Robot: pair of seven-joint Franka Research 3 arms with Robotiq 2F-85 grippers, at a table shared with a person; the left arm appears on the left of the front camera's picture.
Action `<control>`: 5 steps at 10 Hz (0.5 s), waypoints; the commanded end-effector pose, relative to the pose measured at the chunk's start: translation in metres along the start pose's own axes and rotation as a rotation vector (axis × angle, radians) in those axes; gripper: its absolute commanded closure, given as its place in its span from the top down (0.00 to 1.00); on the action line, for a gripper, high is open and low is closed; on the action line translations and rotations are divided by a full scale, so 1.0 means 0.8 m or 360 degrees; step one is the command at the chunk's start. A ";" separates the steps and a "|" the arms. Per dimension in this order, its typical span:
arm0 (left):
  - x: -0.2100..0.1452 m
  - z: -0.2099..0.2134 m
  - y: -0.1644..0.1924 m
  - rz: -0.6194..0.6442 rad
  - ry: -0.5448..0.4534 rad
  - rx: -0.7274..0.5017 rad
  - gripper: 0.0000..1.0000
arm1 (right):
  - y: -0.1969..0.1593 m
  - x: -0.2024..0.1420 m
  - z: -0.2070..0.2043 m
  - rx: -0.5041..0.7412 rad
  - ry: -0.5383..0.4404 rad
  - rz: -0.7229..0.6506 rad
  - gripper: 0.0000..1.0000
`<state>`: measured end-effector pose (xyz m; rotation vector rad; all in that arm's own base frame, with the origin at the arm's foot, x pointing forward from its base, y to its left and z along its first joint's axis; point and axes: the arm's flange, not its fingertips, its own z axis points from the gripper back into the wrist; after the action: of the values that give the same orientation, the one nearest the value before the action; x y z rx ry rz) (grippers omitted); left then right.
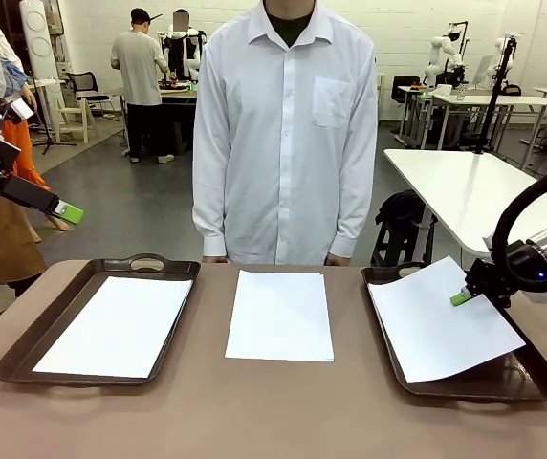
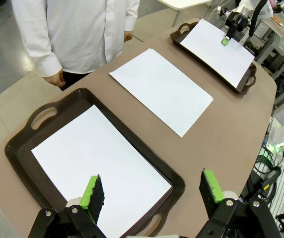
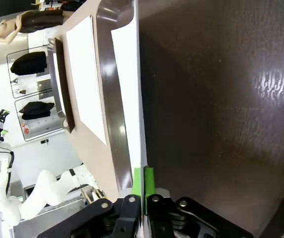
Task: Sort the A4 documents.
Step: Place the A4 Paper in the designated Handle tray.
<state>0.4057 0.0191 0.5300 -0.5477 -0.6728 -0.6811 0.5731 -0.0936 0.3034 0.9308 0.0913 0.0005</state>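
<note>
Plain white, no visible print: left sheet (image 1: 116, 325), middle sheet (image 1: 280, 316), right sheet (image 1: 436, 330). Dark brown, glossy: left tray (image 1: 101, 265), right tray (image 1: 530, 373); fine pebbled texture on the right tray's bottom, seen in the right wrist view. Matt tan-brown, unpatterned: table (image 1: 254, 416). White, unpatterned: shirt (image 1: 288, 143). Black with bright green pads (image 2: 90, 193): left gripper (image 2: 152, 191), right gripper (image 1: 462, 297). Plain grey: floor (image 1: 149, 210).
</note>
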 end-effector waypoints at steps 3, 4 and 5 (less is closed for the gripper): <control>-0.001 0.000 0.000 -0.0006 0.0006 0.0000 1.00 | 0.004 -0.008 0.001 -0.0150 -0.0050 -0.0079 0.01; -0.001 0.000 0.000 -0.0006 0.0006 0.0000 1.00 | 0.004 -0.008 -0.001 -0.0198 -0.0048 -0.0092 0.01; -0.001 0.000 0.000 -0.0006 0.0006 0.0000 1.00 | 0.005 -0.009 -0.003 -0.0252 -0.0035 -0.0100 0.01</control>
<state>0.4057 0.0191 0.5300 -0.5477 -0.6728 -0.6811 0.5742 -0.1005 0.3040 0.8300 0.0798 -0.0369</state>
